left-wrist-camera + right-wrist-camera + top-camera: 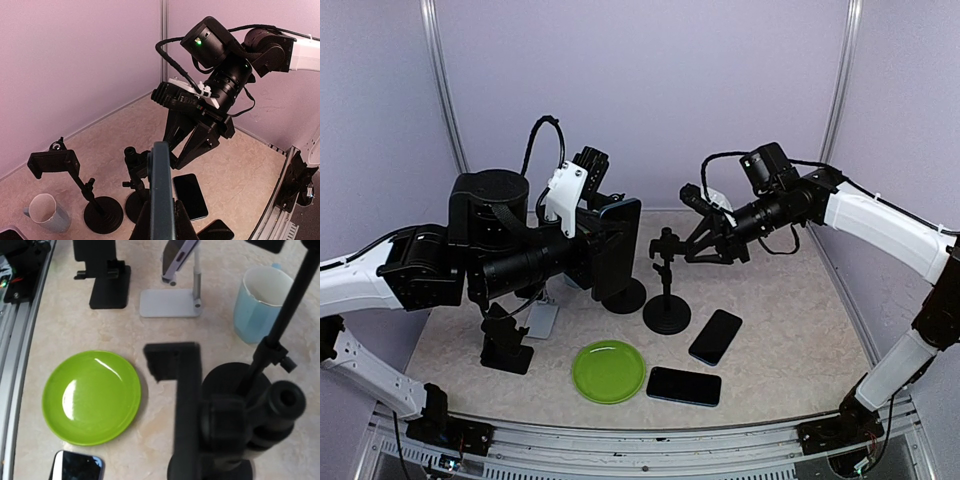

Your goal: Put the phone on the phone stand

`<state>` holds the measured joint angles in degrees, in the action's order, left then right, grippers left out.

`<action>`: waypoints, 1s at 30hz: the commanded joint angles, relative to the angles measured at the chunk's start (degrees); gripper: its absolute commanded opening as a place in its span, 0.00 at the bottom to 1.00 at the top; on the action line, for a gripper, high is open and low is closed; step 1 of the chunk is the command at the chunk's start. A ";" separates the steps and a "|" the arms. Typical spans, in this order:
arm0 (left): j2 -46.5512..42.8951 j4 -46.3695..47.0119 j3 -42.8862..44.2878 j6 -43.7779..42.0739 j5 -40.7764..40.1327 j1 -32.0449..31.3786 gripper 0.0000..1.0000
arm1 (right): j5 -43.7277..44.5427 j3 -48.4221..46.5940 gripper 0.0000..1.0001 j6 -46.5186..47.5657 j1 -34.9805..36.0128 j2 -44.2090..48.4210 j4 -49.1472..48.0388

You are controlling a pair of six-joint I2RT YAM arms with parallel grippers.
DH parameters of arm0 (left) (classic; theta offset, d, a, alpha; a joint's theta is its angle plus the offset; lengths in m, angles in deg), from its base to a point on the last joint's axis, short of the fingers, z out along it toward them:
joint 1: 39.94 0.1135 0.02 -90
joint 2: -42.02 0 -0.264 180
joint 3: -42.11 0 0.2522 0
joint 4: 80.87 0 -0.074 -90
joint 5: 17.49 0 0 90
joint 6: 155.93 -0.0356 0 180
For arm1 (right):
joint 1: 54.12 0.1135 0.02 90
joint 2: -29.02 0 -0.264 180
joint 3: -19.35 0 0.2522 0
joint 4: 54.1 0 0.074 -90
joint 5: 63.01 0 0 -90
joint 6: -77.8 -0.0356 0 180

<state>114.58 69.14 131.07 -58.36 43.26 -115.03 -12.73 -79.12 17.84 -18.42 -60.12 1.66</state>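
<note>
Dark blue, lower centre: clamped phone (161,170) upright in left gripper (161,225) for slotting; right gripper (175,152) closing beside stand (667,316), likely steadying.

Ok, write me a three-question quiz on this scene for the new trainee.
1. True or false: the green plate has nothing on it.
2. The left gripper grips: A) the mug, B) a phone, C) a stand.
3. How many phones lie flat on the table?

Key: 1 true. 2 B. 3 two, one beside the plate and one further right.
</note>
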 commanded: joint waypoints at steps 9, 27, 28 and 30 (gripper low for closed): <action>-0.63 4.01 -0.04 -0.21 -0.12 0.24 0.00 | 0.45 -1.46 0.08 -1.90 0.51 -0.19 -1.92; 4.77 15.66 4.68 -12.11 36.60 5.96 0.00 | -12.58 -3.80 0.00 4.36 0.53 0.23 12.17; 6.01 15.96 5.45 -12.50 38.29 6.45 0.00 | -13.20 -4.32 0.00 4.29 0.51 -0.17 13.34; 8.49 16.65 6.90 -13.02 43.57 8.01 0.00 | -14.37 -4.93 0.00 4.60 0.50 -0.76 15.03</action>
<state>119.52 78.96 133.85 -67.69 73.92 -109.09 -20.23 -81.11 22.23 -18.40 -60.16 9.84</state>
